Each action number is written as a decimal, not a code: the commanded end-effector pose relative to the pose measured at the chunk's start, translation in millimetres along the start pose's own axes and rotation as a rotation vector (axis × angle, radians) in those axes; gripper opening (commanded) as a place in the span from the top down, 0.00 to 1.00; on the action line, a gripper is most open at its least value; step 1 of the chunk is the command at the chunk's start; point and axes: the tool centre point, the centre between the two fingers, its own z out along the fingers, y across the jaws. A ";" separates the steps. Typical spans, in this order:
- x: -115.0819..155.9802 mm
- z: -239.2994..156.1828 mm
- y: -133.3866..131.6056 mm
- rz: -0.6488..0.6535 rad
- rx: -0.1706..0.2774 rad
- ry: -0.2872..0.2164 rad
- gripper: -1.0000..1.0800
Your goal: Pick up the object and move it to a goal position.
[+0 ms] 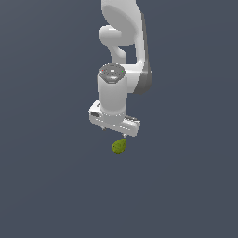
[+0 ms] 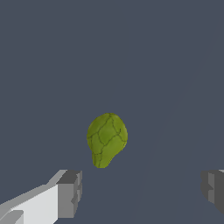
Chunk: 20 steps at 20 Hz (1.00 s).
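Note:
The object (image 1: 119, 147) is a small yellow-green, bumpy, pear-shaped lump on the dark grey floor, just below my white gripper (image 1: 115, 131) in the exterior view. In the wrist view the object (image 2: 106, 138) lies ahead of the gap between my two fingers, nearer the white and grey one (image 2: 70, 192). The jaws stand wide apart and hold nothing. The gripper (image 2: 142, 190) is above the object and does not touch it. In the exterior view the hand hides most of the fingers.
The white arm (image 1: 123, 37) rises behind the gripper toward the top of the exterior view. The flat dark grey floor (image 1: 46, 176) fills the rest of both views.

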 end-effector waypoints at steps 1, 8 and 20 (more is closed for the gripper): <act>0.2 6.3 -3.8 0.067 0.003 -0.002 0.04; 0.5 23.7 -14.1 0.253 0.007 -0.008 0.04; 0.0 50.0 -28.5 0.533 0.009 -0.016 0.04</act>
